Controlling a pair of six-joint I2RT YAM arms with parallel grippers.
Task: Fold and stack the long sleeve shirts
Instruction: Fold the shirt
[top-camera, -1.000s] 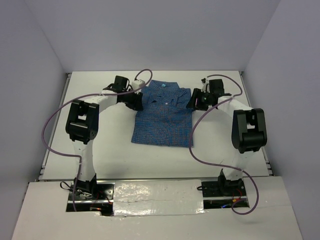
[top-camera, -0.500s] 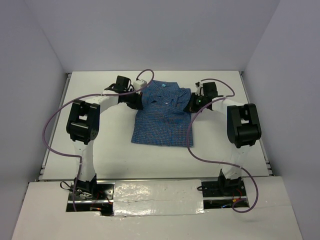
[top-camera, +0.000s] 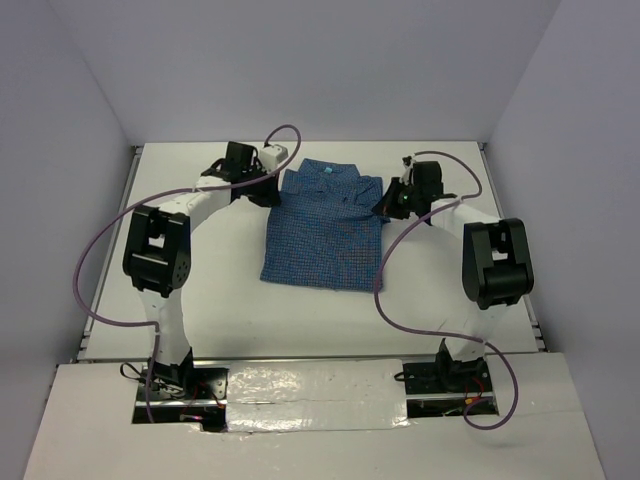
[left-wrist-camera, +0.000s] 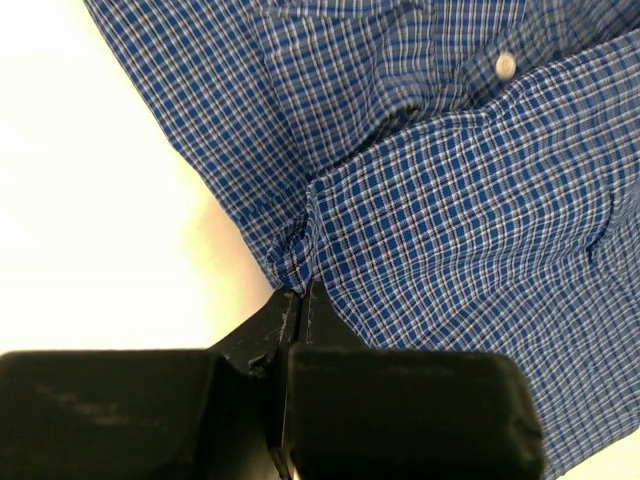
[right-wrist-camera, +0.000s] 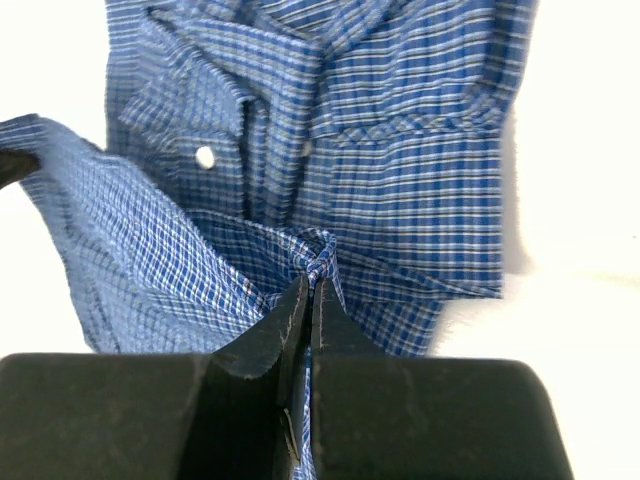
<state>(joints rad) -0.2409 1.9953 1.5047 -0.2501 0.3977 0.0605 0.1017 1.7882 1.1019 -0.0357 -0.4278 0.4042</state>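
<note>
The blue checked shirt (top-camera: 325, 225) lies folded in the middle of the white table (top-camera: 210, 300), with its collar toward the far wall. The left gripper (left-wrist-camera: 300, 298) is closed tight and pinches a small bunch of cloth at the shirt's left edge. The right gripper (right-wrist-camera: 311, 285) is closed as well, holding a fold of cloth at the right edge. A white button (right-wrist-camera: 205, 157) shows beside the collar. Purple cables (top-camera: 95, 260) loop from both arms above the table, and the right one hangs along the shirt's right edge. Grey walls (top-camera: 320, 70) enclose the table.
</note>
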